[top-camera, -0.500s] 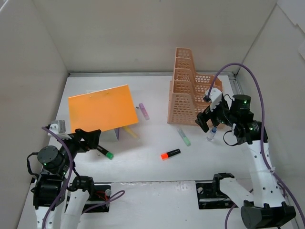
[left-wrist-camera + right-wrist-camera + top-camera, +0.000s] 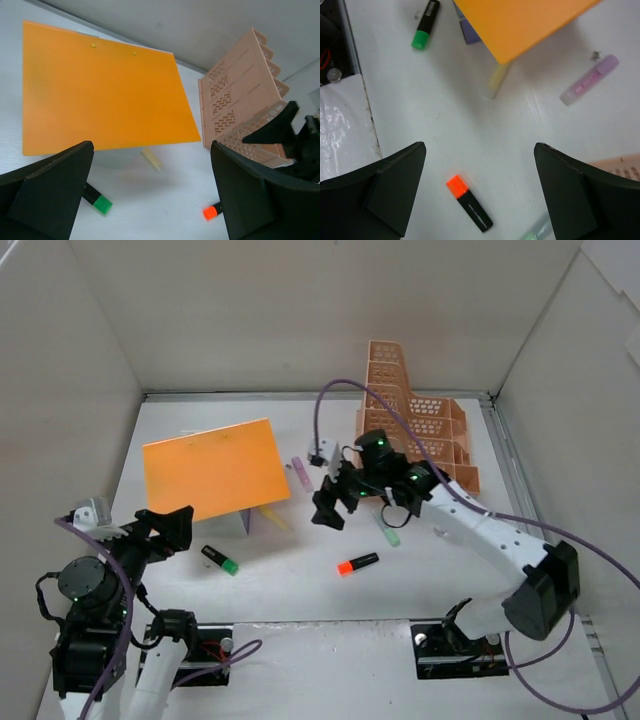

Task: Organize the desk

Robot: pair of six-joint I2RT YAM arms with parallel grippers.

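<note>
The white desk [image 2: 300, 585] carries scattered pens. An orange-capped black marker [image 2: 357, 563] lies near the middle, and my right gripper [image 2: 335, 502] hovers open just above and left of it. In the right wrist view that marker [image 2: 470, 202] sits between the spread fingers of the right gripper [image 2: 480, 147]. A green-capped black marker [image 2: 220, 560] lies right of my open left gripper [image 2: 165, 530], apart from it. In the left wrist view the green-capped marker [image 2: 99, 200] shows by the left finger of the empty left gripper [image 2: 152, 170].
An orange folder [image 2: 215, 468] leans raised at the back left, with a yellow highlighter [image 2: 275, 518] under its edge. A purple highlighter [image 2: 302, 473] lies beside it. A peach mesh organizer [image 2: 400, 430] stands at the back right, a pale green highlighter [image 2: 388, 528] in front.
My right arm has swung from the organizer's right side to the middle of the desk, above the orange-capped marker. The left gripper has drawn back from the green-capped marker.
</note>
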